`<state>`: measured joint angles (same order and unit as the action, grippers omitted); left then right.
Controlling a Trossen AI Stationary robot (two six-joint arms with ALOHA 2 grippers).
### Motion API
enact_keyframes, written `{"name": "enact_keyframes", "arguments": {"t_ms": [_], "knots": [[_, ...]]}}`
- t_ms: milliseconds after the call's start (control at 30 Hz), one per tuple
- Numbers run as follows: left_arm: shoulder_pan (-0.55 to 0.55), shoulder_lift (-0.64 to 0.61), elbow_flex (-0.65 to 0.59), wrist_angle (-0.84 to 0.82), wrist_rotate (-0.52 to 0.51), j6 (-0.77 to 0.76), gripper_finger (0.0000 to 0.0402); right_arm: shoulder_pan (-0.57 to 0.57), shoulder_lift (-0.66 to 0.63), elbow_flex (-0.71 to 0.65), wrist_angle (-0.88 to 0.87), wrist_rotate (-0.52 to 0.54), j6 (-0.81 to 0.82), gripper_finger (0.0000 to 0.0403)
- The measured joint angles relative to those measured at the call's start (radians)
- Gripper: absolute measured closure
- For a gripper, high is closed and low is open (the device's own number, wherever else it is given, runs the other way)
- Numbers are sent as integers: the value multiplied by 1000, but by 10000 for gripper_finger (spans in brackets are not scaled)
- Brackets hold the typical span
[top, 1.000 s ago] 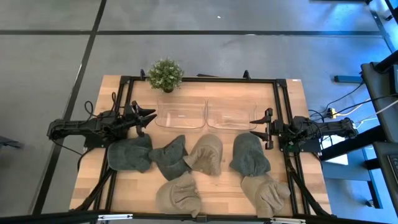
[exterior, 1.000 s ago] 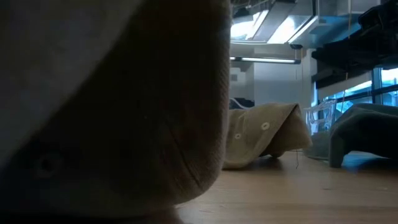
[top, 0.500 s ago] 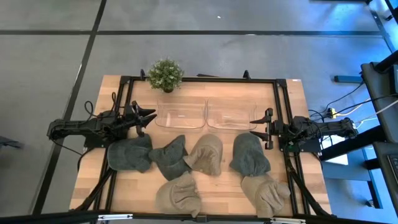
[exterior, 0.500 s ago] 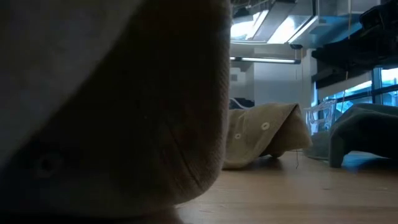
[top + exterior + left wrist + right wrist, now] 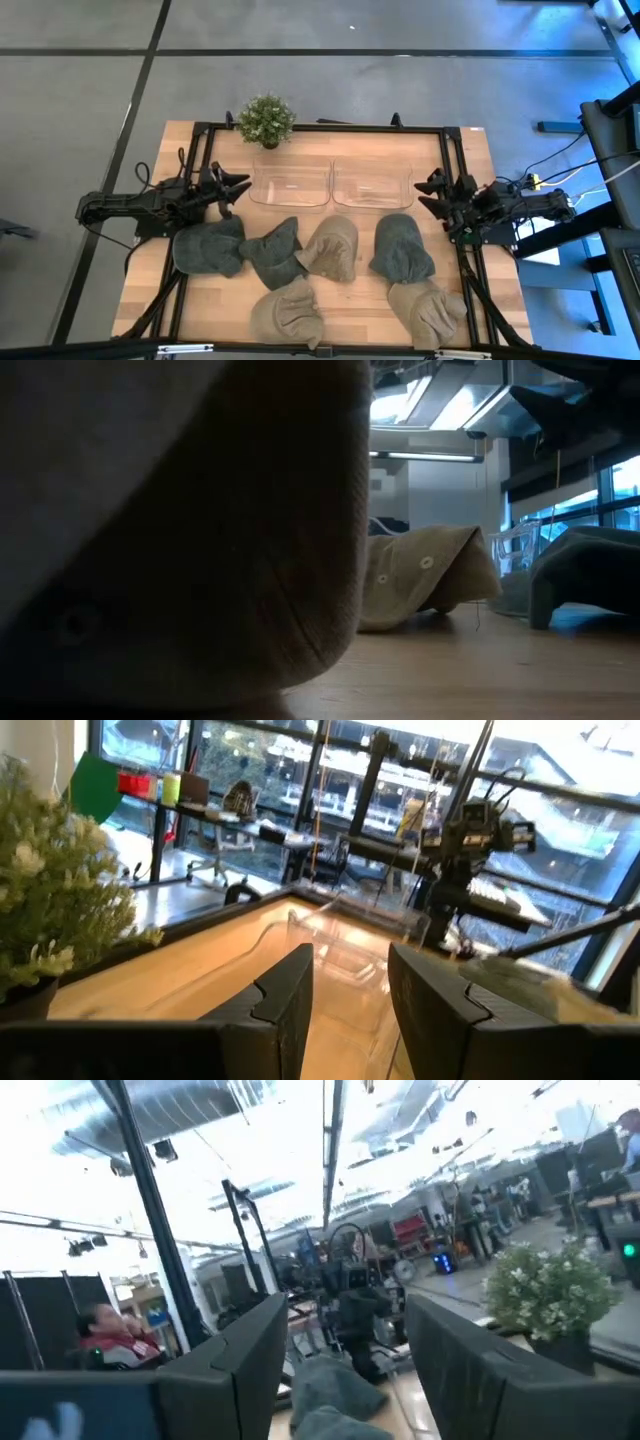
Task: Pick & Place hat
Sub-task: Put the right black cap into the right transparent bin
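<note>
you're looking at six hats lying along the front half of the table (image 5: 470, 145): a grey hat (image 5: 208, 248) nearest the left edge, a second grey hat (image 5: 274, 253), a tan hat (image 5: 331, 248) mid-table, a grey-green hat (image 5: 402, 247) toward the right edge, and two tan hats (image 5: 288, 312) (image 5: 430, 310) at the front edge. your left gripper (image 5: 237, 187) is hanging by the left clear bin (image 5: 290, 186), fingers parted, holding nothing. your right gripper (image 5: 430, 194) is sitting beside the right clear bin (image 5: 372, 184), also parted and empty. a plant (image 5: 266, 120) is standing at the back edge.
</note>
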<state>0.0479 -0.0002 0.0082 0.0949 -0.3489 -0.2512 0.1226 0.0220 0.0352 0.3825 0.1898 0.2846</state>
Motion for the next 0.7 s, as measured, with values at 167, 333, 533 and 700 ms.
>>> {"name": "enact_keyframes", "arguments": {"t_ms": [167,333,533,700], "knots": [[0,0,0,18,-49,2,274,0,180,226,-134,1,-102,198],[0,0,0,19,-131,1,274,0,520,564,-447,110,-63,198],[0,0,0,22,-164,-47,274,65,880,915,-732,114,288,198],[0,0,0,22,-165,-53,274,209,1067,1082,-836,134,574,198]]}}
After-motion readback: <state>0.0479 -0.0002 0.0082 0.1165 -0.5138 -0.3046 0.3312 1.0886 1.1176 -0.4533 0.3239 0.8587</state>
